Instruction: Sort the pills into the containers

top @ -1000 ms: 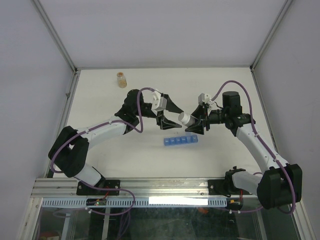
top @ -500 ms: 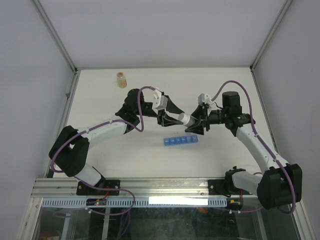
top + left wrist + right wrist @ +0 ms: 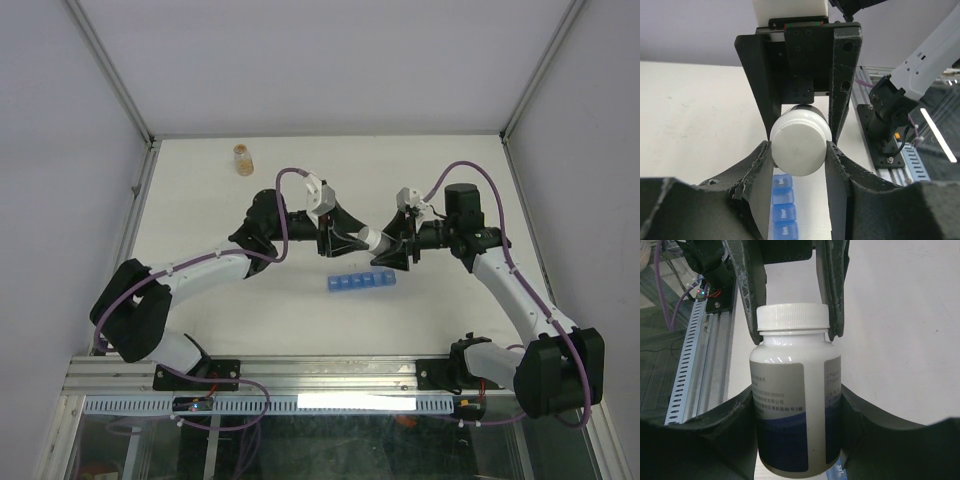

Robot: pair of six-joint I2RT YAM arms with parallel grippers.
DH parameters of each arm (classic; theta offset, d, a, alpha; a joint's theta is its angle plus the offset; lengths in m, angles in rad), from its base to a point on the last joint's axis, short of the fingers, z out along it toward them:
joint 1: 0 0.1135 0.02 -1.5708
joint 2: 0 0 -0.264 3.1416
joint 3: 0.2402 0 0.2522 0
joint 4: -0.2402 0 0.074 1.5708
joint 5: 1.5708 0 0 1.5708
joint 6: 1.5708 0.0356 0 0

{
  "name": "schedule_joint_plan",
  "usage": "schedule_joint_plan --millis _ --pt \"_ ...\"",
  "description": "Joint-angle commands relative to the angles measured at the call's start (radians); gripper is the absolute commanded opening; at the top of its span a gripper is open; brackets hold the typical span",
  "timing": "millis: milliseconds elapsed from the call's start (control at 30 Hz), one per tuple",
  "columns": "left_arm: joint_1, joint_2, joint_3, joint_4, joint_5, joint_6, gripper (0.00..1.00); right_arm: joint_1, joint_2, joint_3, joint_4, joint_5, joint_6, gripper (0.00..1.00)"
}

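A white pill bottle (image 3: 376,238) with a blue-and-white label (image 3: 790,410) hangs sideways above the table, its body clamped in my right gripper (image 3: 396,247) (image 3: 795,396). Its white cap (image 3: 800,147) (image 3: 792,316) points left, and my left gripper (image 3: 358,238) (image 3: 800,151) is shut on it, one finger (image 3: 746,280) pressing each side. The containers (image 3: 361,281), a strip of translucent blue compartments (image 3: 782,210) with lids down, lie on the table just below the bottle. No pills show.
A small amber bottle (image 3: 242,159) stands at the far left of the white table (image 3: 200,220). The aluminium frame rail (image 3: 330,375) with both arm bases runs along the near edge.
My left gripper has closed its fingers on the cap. The right gripper and the bottle have stayed put.
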Motion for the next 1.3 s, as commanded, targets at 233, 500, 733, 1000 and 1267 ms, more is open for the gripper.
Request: schedule_joint_plan --millis 233,500,733,1000,1267 --pt "-0.17 -0.19 -0.071 -0.159 -0.578 -0.57 0.0 0.002 0.006 0.049 0.026 -0.006 -0.012 0.0" --pt "-0.171 -0.197 -0.085 -0.103 -0.513 -0.57 0.54 0.001 0.007 0.049 0.027 -0.005 -0.01 0.0" --pt "-0.147 -0.328 -0.249 0.04 -0.496 -0.305 0.99 0.001 0.008 0.049 0.023 -0.012 -0.013 0.0" --pt "0.04 -0.355 -0.359 0.307 -0.124 -0.126 0.99 0.002 0.012 0.053 -0.007 -0.04 -0.051 0.0" --pt "0.039 -0.152 -0.193 0.325 0.04 0.126 0.92 0.001 0.015 0.05 -0.024 -0.046 -0.078 0.0"
